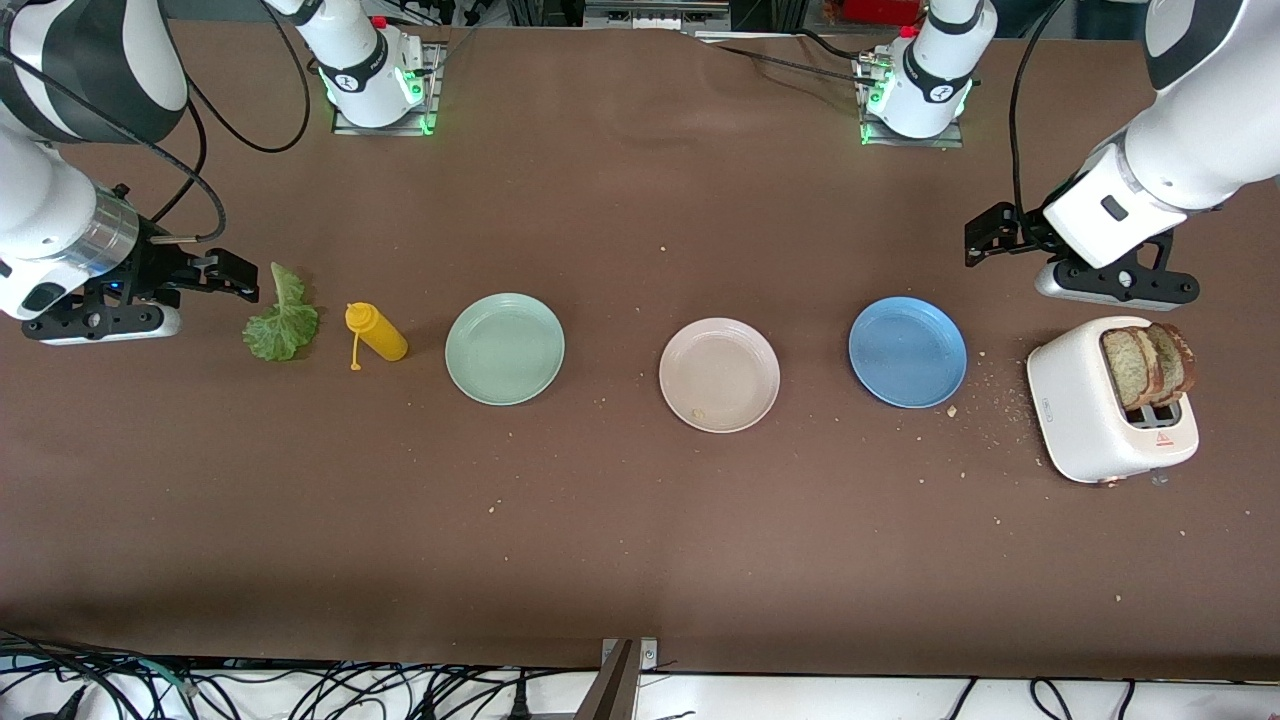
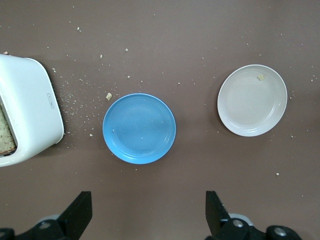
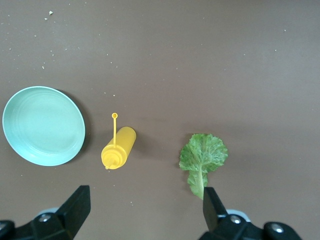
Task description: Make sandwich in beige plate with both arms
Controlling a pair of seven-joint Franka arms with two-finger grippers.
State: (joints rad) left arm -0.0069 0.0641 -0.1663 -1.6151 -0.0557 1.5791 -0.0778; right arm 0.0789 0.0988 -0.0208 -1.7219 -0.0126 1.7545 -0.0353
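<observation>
**Bread comes first, and nothing is picked up yet**

The beige plate sits in the middle of the counter, bare but for a crumb; it is round, smooth and pale, with a low rim. Beside it, toward the left arm's end, is a shiny blue plate; then a white toaster with rounded corners, near the counter's end; two brown speckled bread slices stand up in its slots, and crumbs lie around. Toward the right arm's end come a mint-green plate, a yellow squeeze bottle lying down, and a ruffled lettuce leaf.

The left gripper hangs over the counter beside the toaster, spread wide and holding nothing; the right gripper hangs just by the lettuce, spread wide too.

I think one slice should go first; pinch it by the crust and pull straight up, so the soft bread does not tear; lay it flat inside the rim.
</observation>
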